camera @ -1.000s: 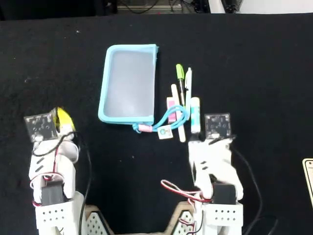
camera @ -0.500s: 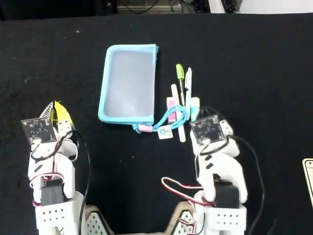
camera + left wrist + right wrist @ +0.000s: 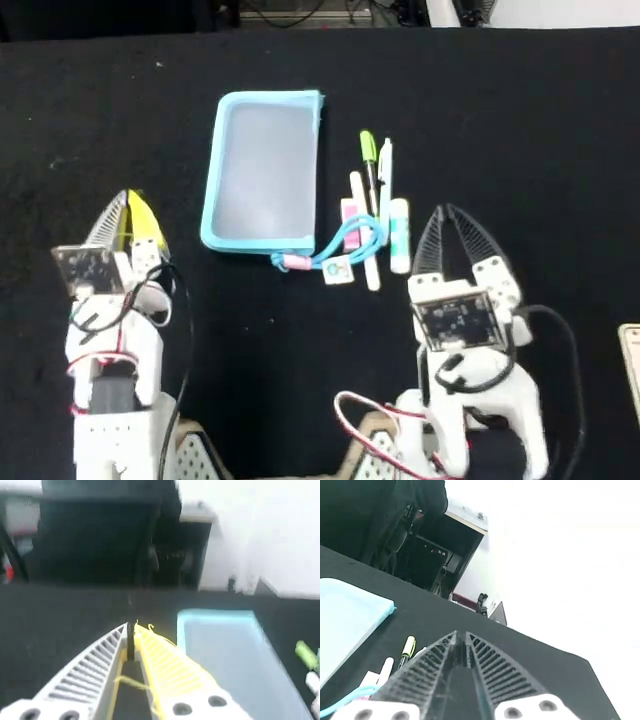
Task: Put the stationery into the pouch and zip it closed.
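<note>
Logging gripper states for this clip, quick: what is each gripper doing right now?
Left gripper: closed, holding nothing.
Right gripper: closed, holding nothing.

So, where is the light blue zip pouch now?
In the high view, the light blue zip pouch lies flat on the black table, left of the pens.

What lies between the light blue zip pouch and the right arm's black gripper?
In the high view: a green highlighter, a white pen and a white tube.
</note>
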Motion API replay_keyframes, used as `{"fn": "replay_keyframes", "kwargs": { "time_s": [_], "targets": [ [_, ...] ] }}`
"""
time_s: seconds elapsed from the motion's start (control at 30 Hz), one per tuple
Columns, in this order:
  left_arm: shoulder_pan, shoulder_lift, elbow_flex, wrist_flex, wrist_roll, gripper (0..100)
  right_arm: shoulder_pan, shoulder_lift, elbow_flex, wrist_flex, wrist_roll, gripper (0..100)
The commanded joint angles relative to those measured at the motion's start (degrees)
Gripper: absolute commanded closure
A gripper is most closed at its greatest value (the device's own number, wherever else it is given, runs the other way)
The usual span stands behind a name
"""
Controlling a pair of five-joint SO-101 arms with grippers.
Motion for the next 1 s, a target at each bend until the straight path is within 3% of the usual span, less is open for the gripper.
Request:
{"fn": "replay_keyframes", "kwargs": {
  "time_s": [0.0, 0.17, 0.33, 0.5, 0.6, 0.8, 0.97],
  "targets": [
    [0.66, 0.53, 1.54, 0.70, 2.46, 97, -3.87, 1.01, -3.65, -0.88, -0.53, 98.6],
    [3.38, 1.85, 1.71, 2.11, 5.45, 97, -11.69, 23.43, -8.40, -0.70, -1.67, 98.6],
    [3.56, 2.02, 1.71, 3.16, 5.36, 97, -18.11, 48.22, -11.91, -4.04, -9.41, 98.6],
    [3.74, 2.02, 1.71, 3.16, 0.97, 97, -23.30, 66.42, -12.26, -9.76, -12.66, 98.5],
    [3.74, 2.02, 1.71, 3.16, 0.97, 97, -25.32, 73.45, -12.35, -10.37, -12.92, 96.8],
    [3.82, 2.02, 1.71, 3.16, 0.88, 97, -30.77, 79.43, -12.09, -10.37, -12.66, 80.4],
    [3.82, 2.02, 1.71, 3.16, 0.79, 97, -33.41, 81.54, -10.68, -14.86, -12.57, 79.7]
  ]
}}
